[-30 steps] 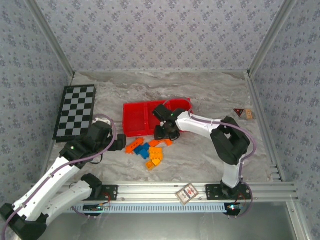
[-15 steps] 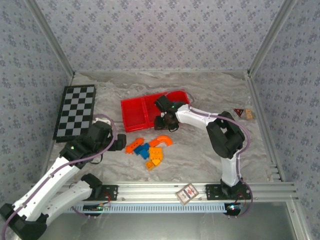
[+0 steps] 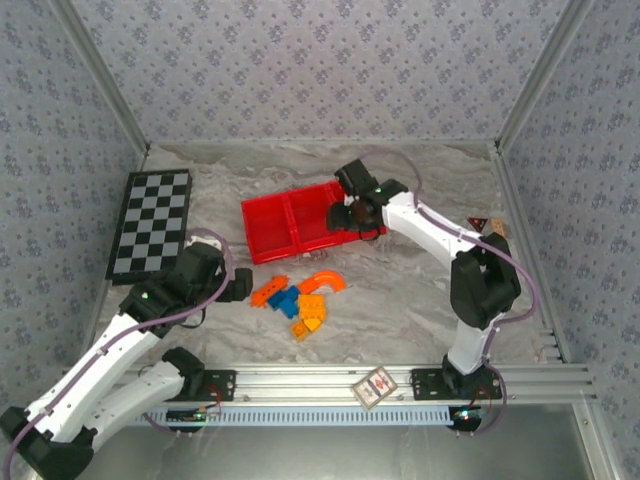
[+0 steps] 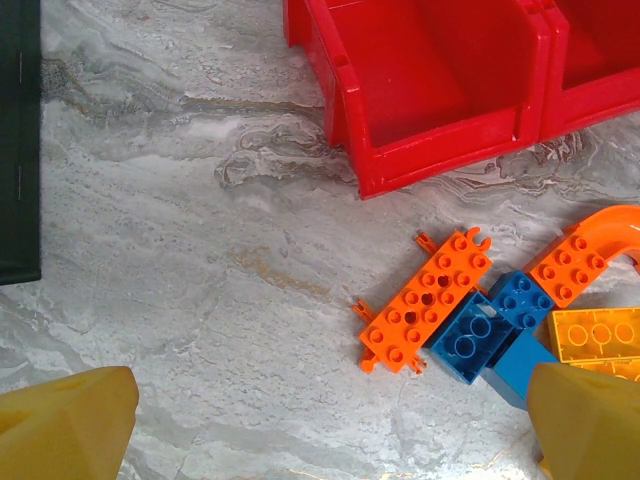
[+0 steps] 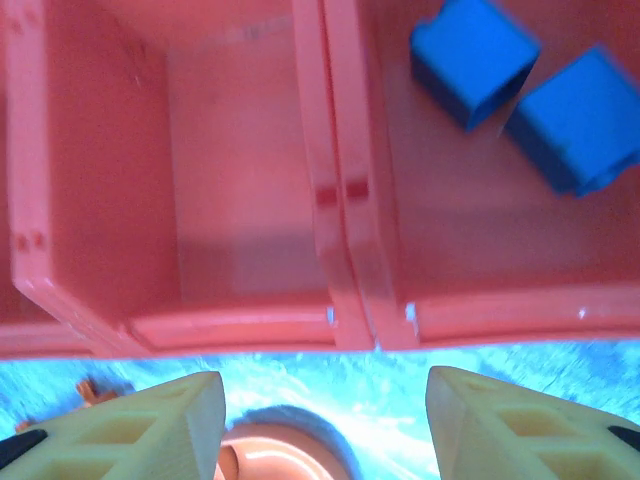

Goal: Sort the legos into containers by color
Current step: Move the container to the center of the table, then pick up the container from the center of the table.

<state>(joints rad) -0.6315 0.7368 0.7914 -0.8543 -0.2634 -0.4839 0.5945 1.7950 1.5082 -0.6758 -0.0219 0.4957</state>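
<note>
**Top view.** Red tray [image 3: 290, 222] lies mid-table with its long axis left to right, skewed: the right end points farther from the arms than the left. Right gripper [image 3: 350, 212] hangs over the tray's right end. Loose bricks [image 3: 295, 300] cluster on the table [image 3: 420, 290] just in front of the tray, apart from it. Orange arch [image 3: 325, 281] is at the cluster's right, hump toward the tray. Left gripper [image 3: 238, 285] hangs raised beside the cluster's left edge, near the checkered board [image 3: 150, 222].

A second earlier the tray lay square to the table edge, and the right gripper was low at its near wall, covering the arch. The left arm has not moved.

**Left wrist view.** Yellow fingers [image 4: 65, 425] stand in both lower corners, spread wide, with bare table between them. Orange plate [image 4: 425, 300] lies studs up, long axis from lower left to upper right. It touches a blue block [image 4: 478, 338] on its right. The tray's corner is above, apart from the plate.

**Right wrist view.** Pale fingers [image 5: 130, 430] are parted and nothing bridges them. A blurred pale-orange round shape [image 5: 280, 455] shows at the bottom edge; what it is cannot be told. Two blue bricks [image 5: 470, 55] lie just beside each other in the compartment right of the divider [image 5: 335, 190].
</note>
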